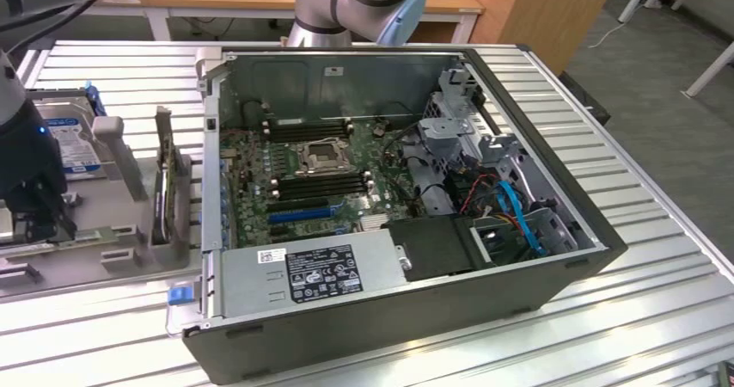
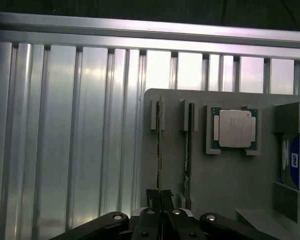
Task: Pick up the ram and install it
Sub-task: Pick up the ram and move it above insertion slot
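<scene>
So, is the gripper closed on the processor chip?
No, the gripper is shut on the ram standing on edge, while the processor chip sits apart on the tray.

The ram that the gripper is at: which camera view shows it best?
The wrist view. There the ram stands on edge in the grey holder, a thin line that runs into the shut gripper. The exterior view gives part of its long side, low at that view's left, partly behind the dark gripper.
</scene>
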You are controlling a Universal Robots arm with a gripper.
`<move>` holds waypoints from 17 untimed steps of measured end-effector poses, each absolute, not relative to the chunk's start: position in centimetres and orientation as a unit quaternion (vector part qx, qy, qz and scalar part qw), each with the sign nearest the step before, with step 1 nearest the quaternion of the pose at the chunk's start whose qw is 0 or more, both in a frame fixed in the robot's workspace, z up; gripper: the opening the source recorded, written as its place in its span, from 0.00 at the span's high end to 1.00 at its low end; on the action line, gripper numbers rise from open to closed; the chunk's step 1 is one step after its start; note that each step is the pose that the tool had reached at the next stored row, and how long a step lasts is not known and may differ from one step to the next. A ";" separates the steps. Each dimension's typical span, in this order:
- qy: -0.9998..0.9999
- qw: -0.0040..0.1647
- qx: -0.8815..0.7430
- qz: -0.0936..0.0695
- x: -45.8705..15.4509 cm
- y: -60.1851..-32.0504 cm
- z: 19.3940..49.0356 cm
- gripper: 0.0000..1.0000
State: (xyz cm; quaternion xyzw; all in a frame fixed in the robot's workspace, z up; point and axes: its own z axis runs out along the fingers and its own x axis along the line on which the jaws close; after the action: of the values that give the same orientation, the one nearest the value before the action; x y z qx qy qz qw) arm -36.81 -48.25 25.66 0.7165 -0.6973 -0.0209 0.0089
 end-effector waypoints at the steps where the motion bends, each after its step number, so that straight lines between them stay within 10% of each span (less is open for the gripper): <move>1: -0.697 0.009 0.716 -0.021 -36.8 -48.2 25.8 0.89; 17: -0.698 0.009 0.716 -0.021 -36.8 -48.3 28.9 0.89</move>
State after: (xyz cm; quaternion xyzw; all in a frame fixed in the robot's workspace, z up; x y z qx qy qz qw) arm -36.81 -48.25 28.85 0.7161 -0.6976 -0.0209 0.0089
